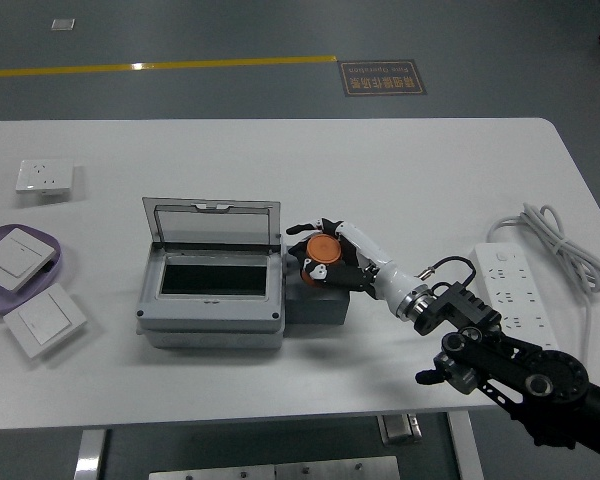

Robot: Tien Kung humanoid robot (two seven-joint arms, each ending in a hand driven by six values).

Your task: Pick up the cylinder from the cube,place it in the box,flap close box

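Right robot hand [325, 258] reaching in from 4 o'clock, fingers clamped on the orange cylinder [323, 249]. Cylinder still on the dark cube [318, 300], at 3 o'clock of the box [212, 300]. Box grey, on the white surface [380, 170], clear lid [212, 223] standing open at its 12 o'clock edge. At 9 o'clock, a purple tray [60, 262] with a switch, another switch beside it, a socket beyond. At 3 o'clock, a power strip [515, 295].

Lab or workshop: grey floor [230, 95] with yellow line [160, 67], white table [420, 170].
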